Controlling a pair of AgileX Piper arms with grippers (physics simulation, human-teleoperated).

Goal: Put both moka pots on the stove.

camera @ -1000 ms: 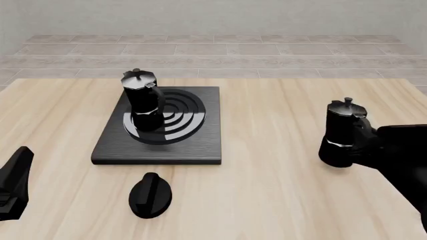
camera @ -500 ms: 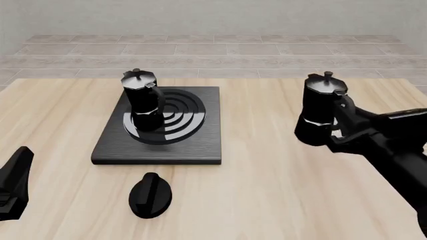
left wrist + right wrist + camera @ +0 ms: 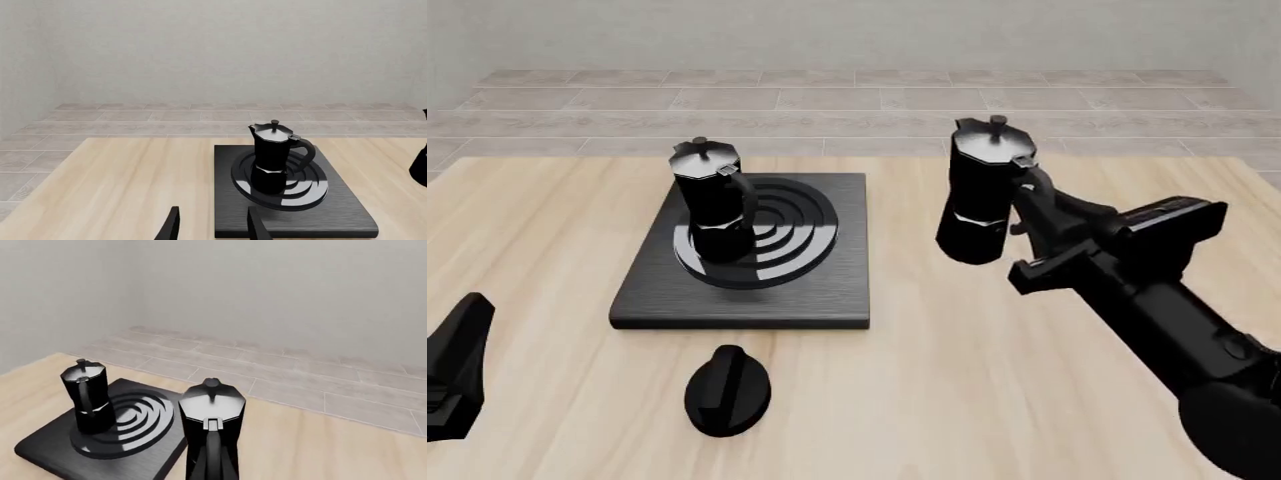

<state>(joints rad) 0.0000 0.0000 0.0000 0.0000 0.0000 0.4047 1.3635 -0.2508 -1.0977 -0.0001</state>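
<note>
**Nothing to read here**

You've got no lettering anywhere in these views. The two moka pots [image 3: 711,200] [image 3: 981,190] are plain glossy black, no brand or mark on body or lid. The stove [image 3: 654,290] shows only its rings, no numbers or symbols. The round knob [image 3: 727,390] in front of it carries a bare ridge, no dial marks. Your right gripper [image 3: 1028,225] and arm show no label either.

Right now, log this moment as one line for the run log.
first pot: on stove burner | second pot: held off table by right gripper, beside stove | left gripper: open, idle | knob: on table
</note>
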